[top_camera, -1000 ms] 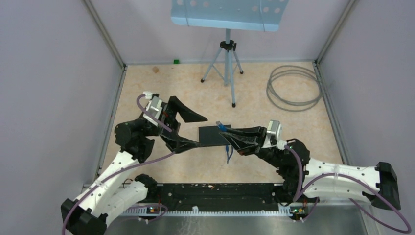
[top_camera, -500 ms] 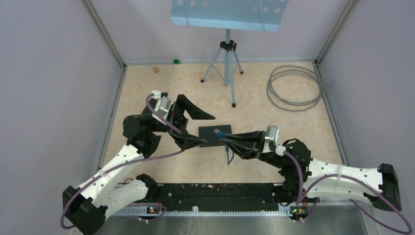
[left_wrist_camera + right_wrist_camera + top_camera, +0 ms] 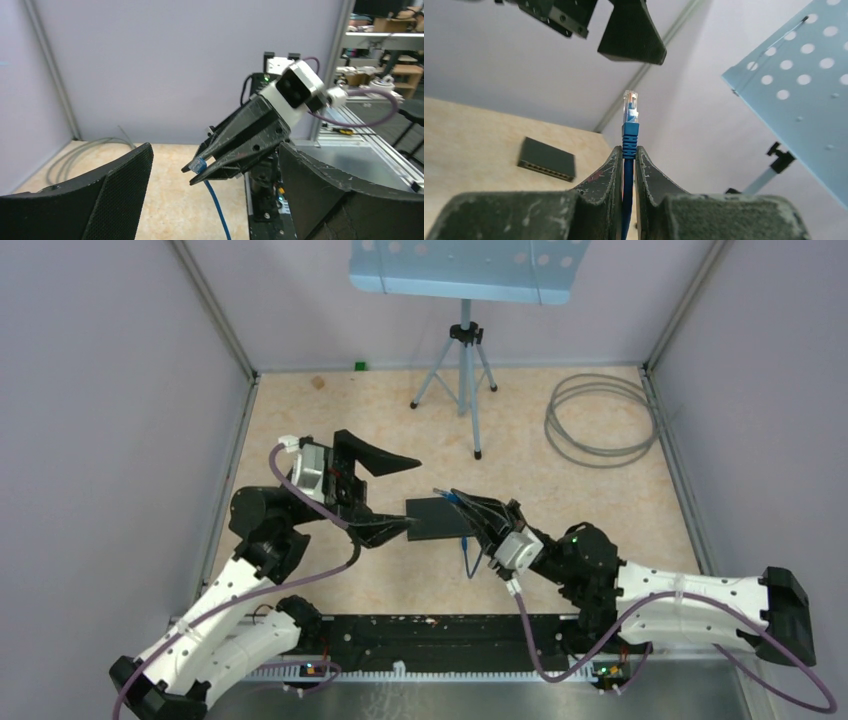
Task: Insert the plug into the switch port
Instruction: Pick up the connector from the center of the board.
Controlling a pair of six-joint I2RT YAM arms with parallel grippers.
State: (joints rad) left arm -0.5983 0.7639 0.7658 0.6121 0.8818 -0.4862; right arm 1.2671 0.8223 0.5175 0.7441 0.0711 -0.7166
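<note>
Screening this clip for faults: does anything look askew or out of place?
Nothing damaged. The right gripper holds the plug up in the air, not aimed at the switch lying flat on the table; the left gripper is open, holding nothing.

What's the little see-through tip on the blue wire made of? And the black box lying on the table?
The plug looks like clear, shiny plastic, because light shows right through it. The blue sleeve just below it looks like softer, duller, rubbery plastic. The switch is a flat box with a matte black finish. It could be painted metal or plastic; I can't tell from here.
</note>
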